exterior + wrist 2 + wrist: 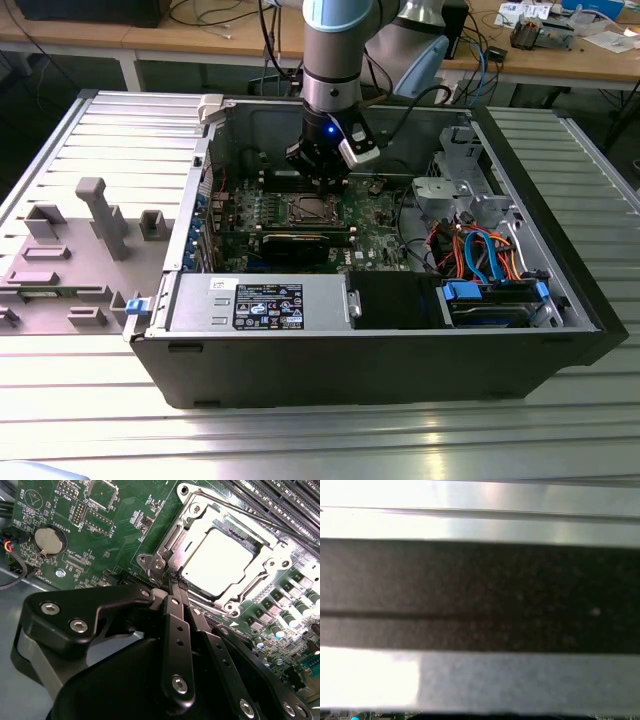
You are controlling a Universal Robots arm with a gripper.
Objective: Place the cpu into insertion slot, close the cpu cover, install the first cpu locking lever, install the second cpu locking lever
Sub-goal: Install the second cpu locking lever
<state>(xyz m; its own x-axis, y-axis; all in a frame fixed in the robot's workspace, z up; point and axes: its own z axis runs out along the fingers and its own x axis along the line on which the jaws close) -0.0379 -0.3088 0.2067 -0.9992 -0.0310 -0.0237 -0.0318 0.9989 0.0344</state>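
The cpu [216,563] sits in the insertion slot [176,545] under the cpu cover [260,555]; the pincer [176,580], pressed together, touches its edge.

The cpu [216,562] sits under the cpu cover [202,517].

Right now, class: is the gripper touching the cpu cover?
Cannot tell. In the second wrist view the gripper tips meet at the corner of the cpu cover, closed over the cpu, but neither contact nor gap shows plainly.
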